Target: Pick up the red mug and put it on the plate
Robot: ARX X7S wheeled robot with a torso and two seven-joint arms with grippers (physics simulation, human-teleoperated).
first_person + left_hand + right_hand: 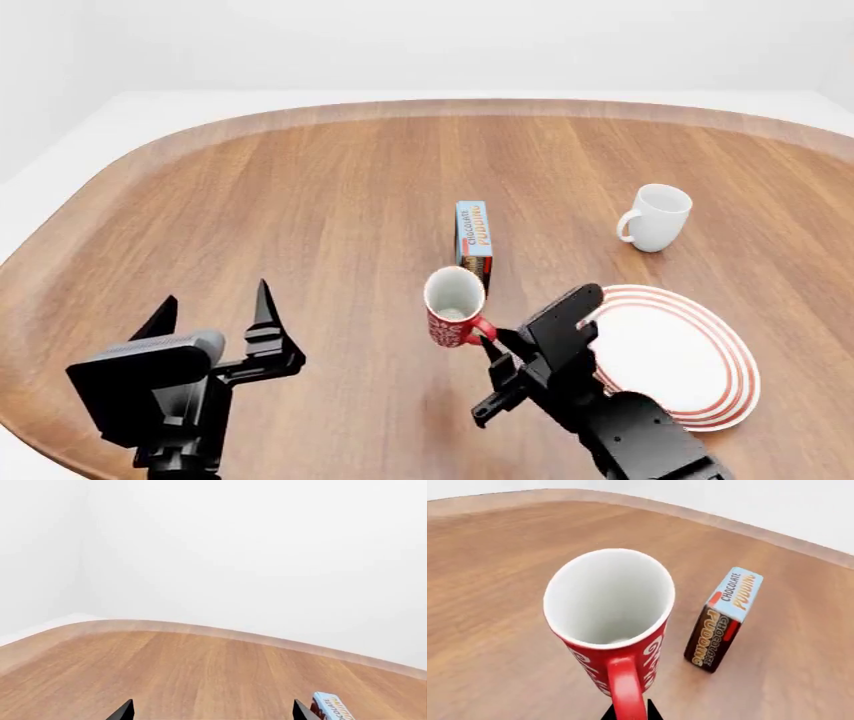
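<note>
The red mug (453,305), white inside with white swirl marks, hangs tilted just left of the plate (694,385); it appears to be off the tabletop. My right gripper (491,346) is shut on its red handle (626,690), with the dark fingertips either side of it in the right wrist view, where the mug (610,610) fills the middle. The plate is round and white with red rings and nothing on it. My left gripper (214,305) stands open over bare wood at the front left, holding nothing; its two fingertips (125,711) show wide apart.
A chocolate pudding box (473,238) stands just behind the red mug, also seen as the box (722,617) and the box (330,707). A plain white mug (655,216) stands behind the plate. The wooden table (267,200) has rounded edges, with white walls beyond it.
</note>
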